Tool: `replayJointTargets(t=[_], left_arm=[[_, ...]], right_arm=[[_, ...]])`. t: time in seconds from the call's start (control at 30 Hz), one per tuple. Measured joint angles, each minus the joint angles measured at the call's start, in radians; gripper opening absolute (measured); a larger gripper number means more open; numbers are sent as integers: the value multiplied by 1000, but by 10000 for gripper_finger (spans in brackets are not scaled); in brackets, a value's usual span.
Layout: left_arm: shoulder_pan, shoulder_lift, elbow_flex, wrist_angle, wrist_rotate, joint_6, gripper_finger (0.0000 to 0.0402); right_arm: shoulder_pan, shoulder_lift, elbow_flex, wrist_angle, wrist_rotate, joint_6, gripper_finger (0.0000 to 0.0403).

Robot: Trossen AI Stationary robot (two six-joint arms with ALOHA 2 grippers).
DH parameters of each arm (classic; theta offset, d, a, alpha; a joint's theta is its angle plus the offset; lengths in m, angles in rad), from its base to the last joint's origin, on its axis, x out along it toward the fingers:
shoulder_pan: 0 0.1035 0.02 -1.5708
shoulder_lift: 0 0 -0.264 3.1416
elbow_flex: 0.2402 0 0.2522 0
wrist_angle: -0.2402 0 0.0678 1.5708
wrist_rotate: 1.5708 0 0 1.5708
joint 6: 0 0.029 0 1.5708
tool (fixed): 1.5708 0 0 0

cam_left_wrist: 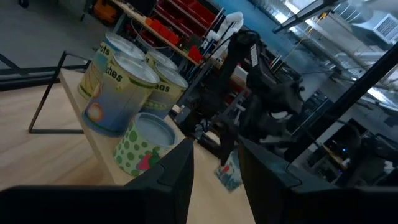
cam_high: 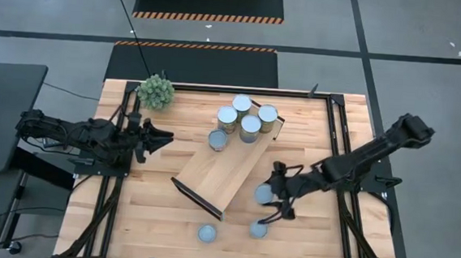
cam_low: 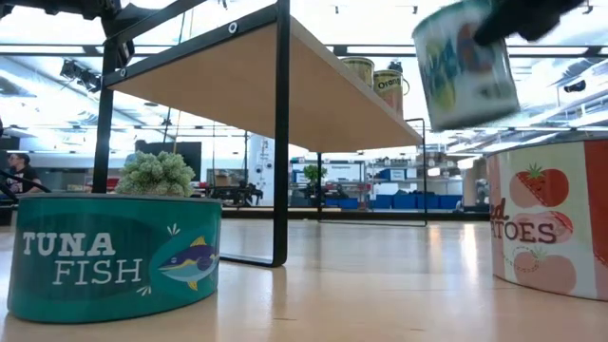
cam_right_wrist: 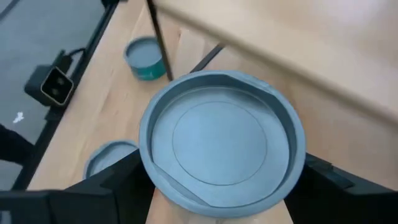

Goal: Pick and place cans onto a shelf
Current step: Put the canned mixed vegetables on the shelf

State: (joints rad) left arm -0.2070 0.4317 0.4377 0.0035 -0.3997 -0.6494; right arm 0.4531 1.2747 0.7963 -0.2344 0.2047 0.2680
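The shelf (cam_high: 223,173) is a light-wood board on black legs, lying slantwise mid-table; it shows from below in the low view (cam_low: 285,85). Several cans (cam_high: 243,118) stand on its far end, also in the left wrist view (cam_left_wrist: 121,87). My right gripper (cam_high: 272,190) is shut on a can (cam_right_wrist: 221,143) near the shelf's right side, raised above the table (cam_low: 465,62). Two more cans (cam_high: 207,234) (cam_high: 258,228) stand on the table near the front. My left gripper (cam_high: 165,138) is open and empty, left of the shelf. My right gripper pinches the can between its two fingers (cam_right_wrist: 118,180), one on each side of the can's side wall just under the top rim (cam_right_wrist: 149,171). The fingers come from the table's right, slanting down. The can is lifted clear of the table, top up and slightly tilted.
A green bushy plant (cam_high: 156,91) stands at the table's far left. In the low view a teal tuna can (cam_low: 114,256) and a tomato can (cam_low: 551,218) stand close to the camera. Black frame rails (cam_high: 339,153) run along the table's sides.
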Motion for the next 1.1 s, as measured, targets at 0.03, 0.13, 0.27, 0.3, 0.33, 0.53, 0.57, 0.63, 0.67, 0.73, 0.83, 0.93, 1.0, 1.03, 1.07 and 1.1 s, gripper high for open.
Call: replayJointTargets(t=[0.03, 0.13, 0.27, 0.3, 0.33, 0.53, 0.57, 0.63, 0.67, 0.73, 0.83, 0.93, 1.0, 1.03, 1.07, 1.1], left_arm=[[0, 1, 0, 8, -4, 1, 133], [1, 12, 1, 50, -15, 6, 133], [1, 41, 1, 132, -30, 30, 133], [1, 51, 2, 150, -30, 37, 133], [1, 59, 2, 157, -30, 46, 133], [1, 113, 2, 177, -30, 29, 133], [1, 117, 2, 179, -30, 25, 133], [1, 134, 2, 210, -26, 17, 133], [1, 140, 2, 231, -24, 17, 133], [1, 149, 2, 260, -22, 17, 133], [1, 160, 2, 296, -22, 27, 133], [1, 163, 2, 311, -15, 29, 133], [1, 165, 2, 314, -2, 29, 133], [1, 165, 2, 316, 6, 29, 133], [1, 165, 2, 322, 10, 30, 133], [0, 164, 2, 324, 11, 30, 133]], right_arm=[[-10, -25, 9, -24, 0, -10, 293], [-48, -79, 40, -42, 0, -29, 294], [-123, -108, 82, -42, 0, -83, 292], [-144, -108, 90, -29, 1, -104, 292], [-166, -105, 96, -9, -2, -123, 292], [-291, -67, 97, 139, -72, -168, 293], [-304, -58, 98, 153, -73, -172, 293], [-322, -34, 98, 148, -75, -187, 293], [-327, -20, 97, 147, -76, -193, 294], [-331, 4, 97, 155, -76, -205, 298], [-331, 45, 97, 158, -76, -218, 300], [-333, 63, 98, 174, -60, -209, 300], [-333, 65, 98, 179, -56, -200, 301], [-333, 64, 98, 179, -54, -200, 304], [-333, 64, 98, 177, -53, -196, 309], [-333, 64, 98, 173, -52, -190, 314]])
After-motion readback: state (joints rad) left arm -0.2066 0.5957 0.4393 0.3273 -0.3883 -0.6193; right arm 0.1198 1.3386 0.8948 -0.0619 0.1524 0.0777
